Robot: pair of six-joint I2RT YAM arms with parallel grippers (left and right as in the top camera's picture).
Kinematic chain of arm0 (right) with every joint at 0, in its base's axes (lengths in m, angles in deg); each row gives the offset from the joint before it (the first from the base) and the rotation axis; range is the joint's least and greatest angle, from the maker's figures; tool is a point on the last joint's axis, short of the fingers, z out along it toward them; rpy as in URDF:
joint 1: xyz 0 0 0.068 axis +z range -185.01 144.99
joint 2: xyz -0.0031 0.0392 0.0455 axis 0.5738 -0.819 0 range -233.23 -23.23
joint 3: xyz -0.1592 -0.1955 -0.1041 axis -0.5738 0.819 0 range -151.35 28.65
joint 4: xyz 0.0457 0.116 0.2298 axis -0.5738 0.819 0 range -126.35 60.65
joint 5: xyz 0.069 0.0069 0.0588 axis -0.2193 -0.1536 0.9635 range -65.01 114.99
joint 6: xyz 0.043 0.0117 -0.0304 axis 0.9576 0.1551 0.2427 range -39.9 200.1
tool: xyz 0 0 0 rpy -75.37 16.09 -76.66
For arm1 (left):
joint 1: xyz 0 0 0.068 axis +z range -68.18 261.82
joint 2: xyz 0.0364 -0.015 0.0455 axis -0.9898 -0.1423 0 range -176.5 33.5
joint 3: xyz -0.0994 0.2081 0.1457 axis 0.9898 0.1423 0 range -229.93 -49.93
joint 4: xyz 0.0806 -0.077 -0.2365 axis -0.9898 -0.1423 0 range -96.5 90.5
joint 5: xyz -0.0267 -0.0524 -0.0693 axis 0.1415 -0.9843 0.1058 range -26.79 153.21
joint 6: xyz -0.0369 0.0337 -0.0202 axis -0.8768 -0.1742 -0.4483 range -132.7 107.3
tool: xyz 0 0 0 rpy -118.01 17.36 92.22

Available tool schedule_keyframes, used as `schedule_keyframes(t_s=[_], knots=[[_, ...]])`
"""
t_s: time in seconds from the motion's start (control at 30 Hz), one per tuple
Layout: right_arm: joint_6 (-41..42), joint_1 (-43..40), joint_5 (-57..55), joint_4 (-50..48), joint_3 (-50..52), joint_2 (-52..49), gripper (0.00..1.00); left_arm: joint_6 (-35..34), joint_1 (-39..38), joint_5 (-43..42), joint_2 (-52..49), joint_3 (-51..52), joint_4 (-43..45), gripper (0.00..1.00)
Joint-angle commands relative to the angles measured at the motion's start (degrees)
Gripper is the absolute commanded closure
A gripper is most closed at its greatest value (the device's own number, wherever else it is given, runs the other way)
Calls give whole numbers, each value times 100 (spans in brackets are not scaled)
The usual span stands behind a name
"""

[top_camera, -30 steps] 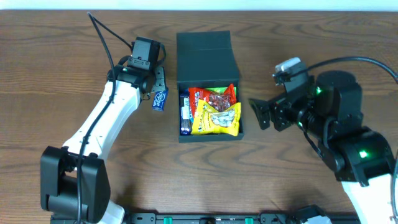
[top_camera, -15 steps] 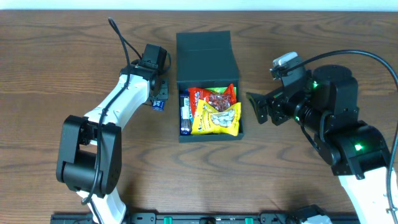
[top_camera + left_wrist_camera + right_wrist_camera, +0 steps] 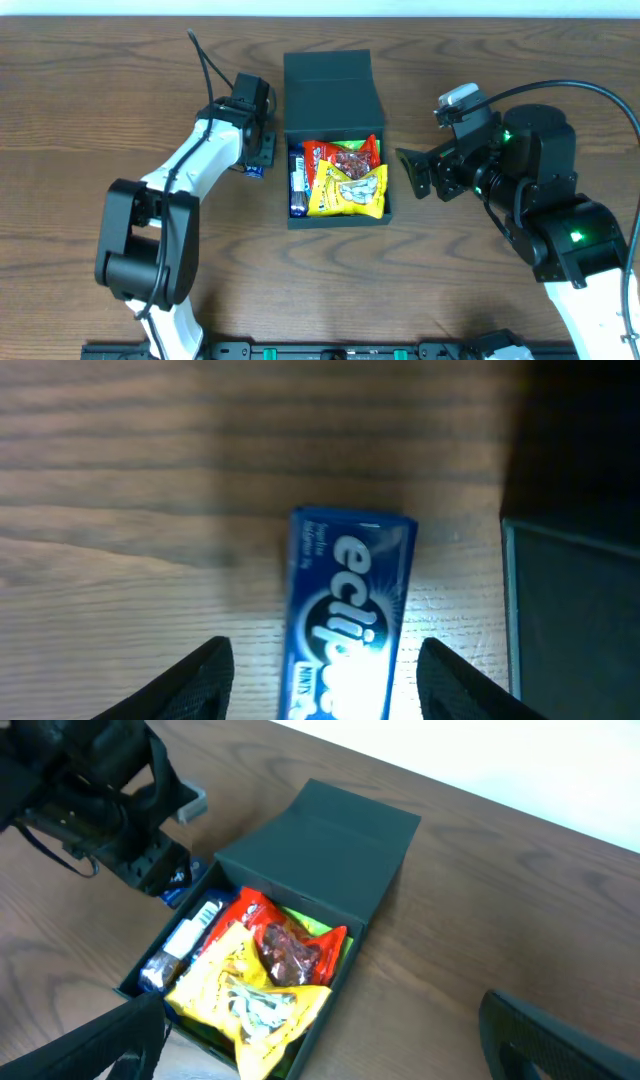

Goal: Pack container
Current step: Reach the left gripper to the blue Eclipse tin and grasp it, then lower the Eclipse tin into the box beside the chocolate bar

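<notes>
Left gripper [image 3: 335,685] hangs wide open and empty, straddling blue gum pack [image 3: 350,610] on table [image 3: 120,460]. Dark green container [image 3: 330,90] sits mid-table toward far edge, lid open, part-filled. Risk: finger [image 3: 455,680] nearest container wall may catch it on descent, shoving container or skewing pack

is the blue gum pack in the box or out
Out. The gum pack lies flat on the table beside the box, between the open fingers of the left gripper.
</notes>
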Motion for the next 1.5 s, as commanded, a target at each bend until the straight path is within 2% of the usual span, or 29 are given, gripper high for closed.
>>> schedule_keyframes(t_s=[0.0, 0.37, 0.6, 0.8, 1.07, 1.2, 1.33, 1.47], knots=[[-70, -52, -13, -4, -59, 22, 1, 181, 13, -343, -166, 9, -7, 38], [-72, -52, -11, -85, -59, 22, 1, 227, 13, -319, -444, 9, 70, 38], [-92, -52, -13, -87, -59, 22, 1, 221, 13, -170, -457, 9, 120, 44], [-92, -52, -13, -111, -59, 22, 1, 173, 15, -17, -457, 9, 109, 57], [-90, -52, -37, -166, -59, 22, 1, -98, 13, -22, -457, 9, 101, 67], [-90, -52, -57, -243, -59, 26, 1, -236, 15, -22, -361, -4, 13, 76], [-90, -52, -57, -334, -59, 26, 1, -238, 15, -20, -92, -127, -205, 81], [-87, -52, -57, -424, -59, 26, 1, -315, 13, -20, 369, -236, -376, 82]])
